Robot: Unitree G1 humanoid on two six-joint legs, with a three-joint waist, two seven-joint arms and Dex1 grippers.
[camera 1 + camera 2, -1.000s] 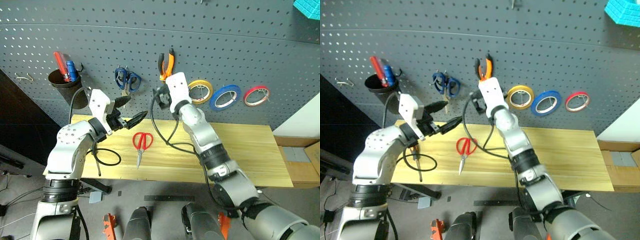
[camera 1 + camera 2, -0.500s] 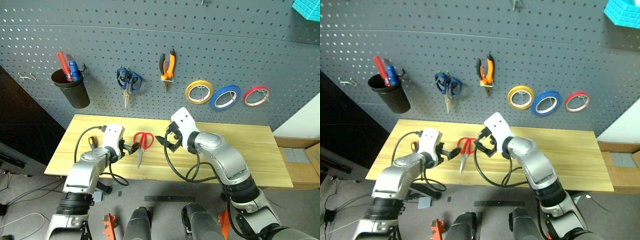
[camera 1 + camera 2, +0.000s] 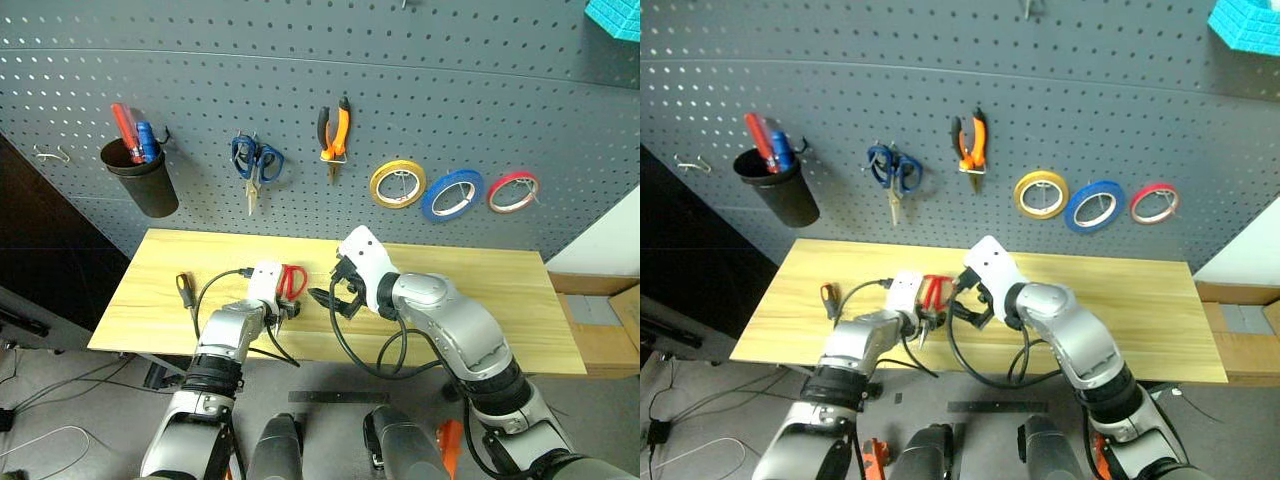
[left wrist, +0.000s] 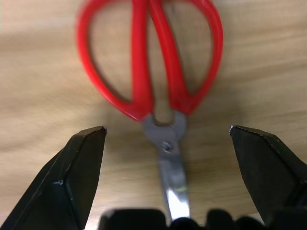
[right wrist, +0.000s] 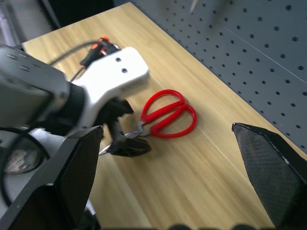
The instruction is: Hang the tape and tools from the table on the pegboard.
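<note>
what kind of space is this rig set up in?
Likely a workshop or tool-bench test corner: a dark grey perforated pegboard with hooks holding blue-handled scissors and orange-and-black pliers, above a light wooden tabletop where red-handled scissors lie.

Grey floor (image 3: 60, 400) is showing below, cables (image 3: 40, 440) trailing at eight o'clock; a cardboard box (image 3: 600, 325) is sitting at three o'clock, a turquoise object (image 3: 615, 15) at one o'clock.
</note>
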